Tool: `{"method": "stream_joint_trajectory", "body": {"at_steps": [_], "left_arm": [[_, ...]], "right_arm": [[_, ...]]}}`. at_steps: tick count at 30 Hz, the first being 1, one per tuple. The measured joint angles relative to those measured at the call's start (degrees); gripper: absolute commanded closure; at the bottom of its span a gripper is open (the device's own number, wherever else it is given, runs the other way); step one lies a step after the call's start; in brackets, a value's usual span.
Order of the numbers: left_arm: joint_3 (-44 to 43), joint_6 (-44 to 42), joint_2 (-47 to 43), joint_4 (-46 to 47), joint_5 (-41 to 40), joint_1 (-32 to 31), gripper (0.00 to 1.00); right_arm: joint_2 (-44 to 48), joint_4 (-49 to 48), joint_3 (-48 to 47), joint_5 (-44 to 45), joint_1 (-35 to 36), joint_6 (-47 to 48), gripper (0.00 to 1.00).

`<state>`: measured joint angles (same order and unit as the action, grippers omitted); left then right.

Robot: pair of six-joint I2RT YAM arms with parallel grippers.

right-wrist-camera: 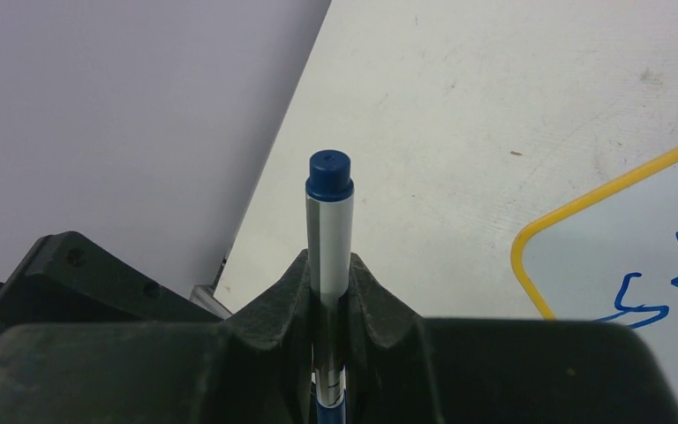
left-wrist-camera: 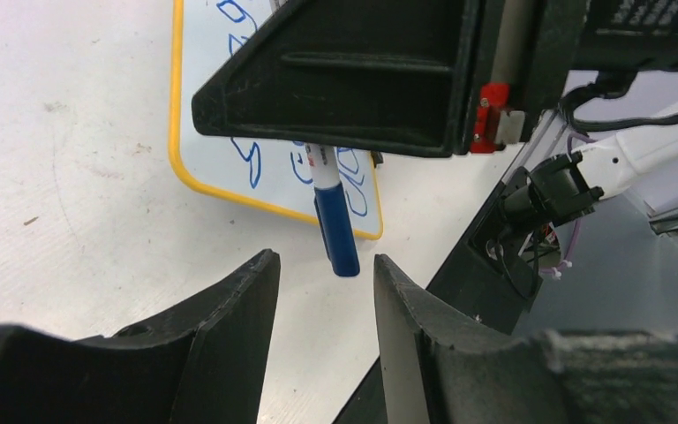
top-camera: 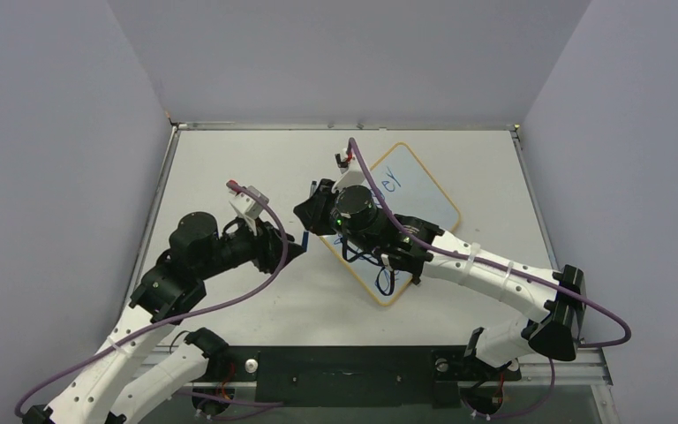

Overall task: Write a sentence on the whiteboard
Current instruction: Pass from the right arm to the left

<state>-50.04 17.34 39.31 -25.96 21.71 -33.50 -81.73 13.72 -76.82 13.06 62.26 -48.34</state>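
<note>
Nearest the bases, the left arm and right arm are smooth white shells with black joint housings. Both reach inward over the table, a matte off-white sheet marked with faint scuffs and specks.

The left gripper has blunt, wedge-shaped black plastic fingers that stand parted and hold nothing. In its wrist view the marker's front end sits in line with the gap, and nothing shows the fingers touching it.

The right gripper is clenched on the marker. This is a slim cylinder with a glossy white barrel, a rounded blue plug at one end and a longer blue section at the other, beyond the fingers. It is roughly level above the bare table, just off the board's left corner.

The whiteboard lies flat on the table right of centre, turned diagonally and partly under the right arm. It is glossy white with rounded corners and a thin yellow-orange frame. The sentence is loose, looping blue marker strokes on it, and the arm hides much of it.

Beyond the table stand plain, pale lavender walls.
</note>
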Motion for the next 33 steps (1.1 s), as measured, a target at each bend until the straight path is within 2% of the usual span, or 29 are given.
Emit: {"method": "stream_joint_trajectory", "body": {"at_steps": [8, 12, 15, 18, 19, 20, 21, 22, 24, 26, 33], "left_arm": [[1.29, 3.58, 4.22, 9.11, 1.07, -0.17, 0.68], [1.77, 5.14, 6.29, 12.22, 1.18, -0.28, 0.82], [1.77, 6.29, 7.69, 13.64, 1.33, -0.7, 1.0], [1.79, 7.43, 8.31, 13.73, 0.81, -0.66, 1.0], [1.81, 7.63, 8.39, 13.7, 0.61, -0.66, 1.0], [1.81, 7.74, 8.41, 13.7, 0.55, -0.68, 1.0], [1.81, 7.78, 8.39, 13.7, 0.42, -0.7, 1.0], [1.81, 7.78, 8.37, 13.75, 0.22, -0.72, 1.0], [1.92, 7.63, 8.33, 13.4, -0.92, -0.7, 1.0], [2.21, 7.69, 8.15, 13.25, -2.47, -0.66, 1.0], [4.61, 8.79, 4.33, 11.58, -10.25, -0.66, 1.0]], "right_arm": [[0.0, -0.48, 0.02, -1.03, 0.09, -0.59, 1.0], [0.0, -1.01, 0.02, -1.64, 0.31, -1.05, 1.0], [0.0, -1.2, 0.28, -1.27, 0.39, -0.96, 1.0], [0.2, -1.75, 0.98, -0.66, 0.28, -0.9, 1.0], [0.24, -1.84, 1.2, -0.61, 0.28, -0.92, 0.94], [0.35, -2.08, 1.4, -0.59, 0.28, -0.92, 0.74], [0.44, -2.34, 1.57, -0.59, 0.28, -0.96, 0.65], [0.55, -2.6, 1.73, -0.76, 0.28, -1.22, 0.47], [0.9, -3.02, 1.73, -0.37, 0.28, -2.05, 0.24], [1.75, -2.73, 1.73, 0.37, 0.17, -2.01, 0.19], [5.46, 2.19, 1.7, 4.0, 0.28, 1.01, 0.15]]}}
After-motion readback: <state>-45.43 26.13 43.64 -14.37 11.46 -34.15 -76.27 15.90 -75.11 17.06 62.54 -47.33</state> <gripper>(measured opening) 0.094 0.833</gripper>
